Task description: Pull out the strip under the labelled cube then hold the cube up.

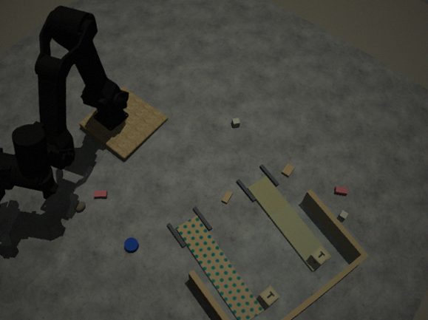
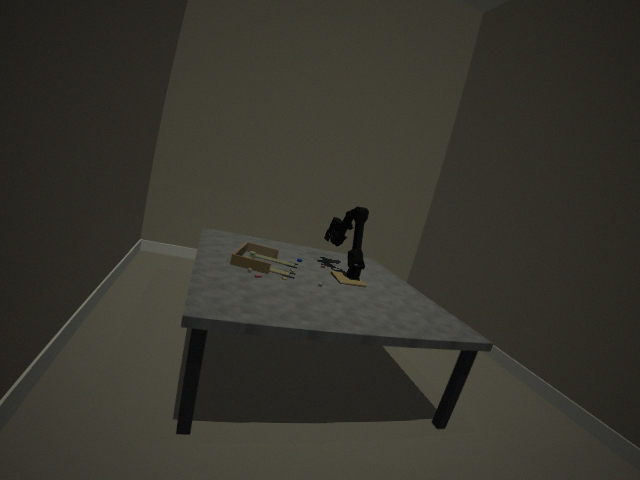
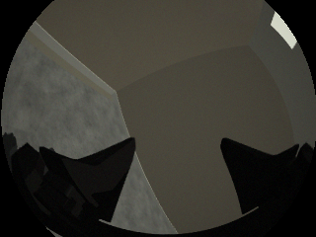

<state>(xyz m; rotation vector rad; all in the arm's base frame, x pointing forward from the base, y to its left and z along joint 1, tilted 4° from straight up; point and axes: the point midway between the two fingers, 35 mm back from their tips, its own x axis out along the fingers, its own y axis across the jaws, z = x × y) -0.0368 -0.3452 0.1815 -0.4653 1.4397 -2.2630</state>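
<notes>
Beyond the wooden base plate (image 1: 142, 121), inside the three-walled tray (image 1: 327, 218), the labelled cube (image 1: 319, 256) sits on the far end of the olive strip (image 1: 288, 221); another lettered cube (image 1: 268, 295) rests beside the dotted strip (image 1: 216, 265). Our gripper (image 3: 177, 158) hovers beside that plate, fingers spread wide, holding nothing. We judge no step begun; next we must reach the olive strip's grey bar (image 1: 245, 190).

1. Wooden walls (image 1: 336, 225) enclose the far ends of both strips on three sides.
2. The bars at the near end of the olive strip (image 1: 288, 221) stand unobstructed.
3. Small blocks (image 1: 226, 196) lie nearby.
</notes>
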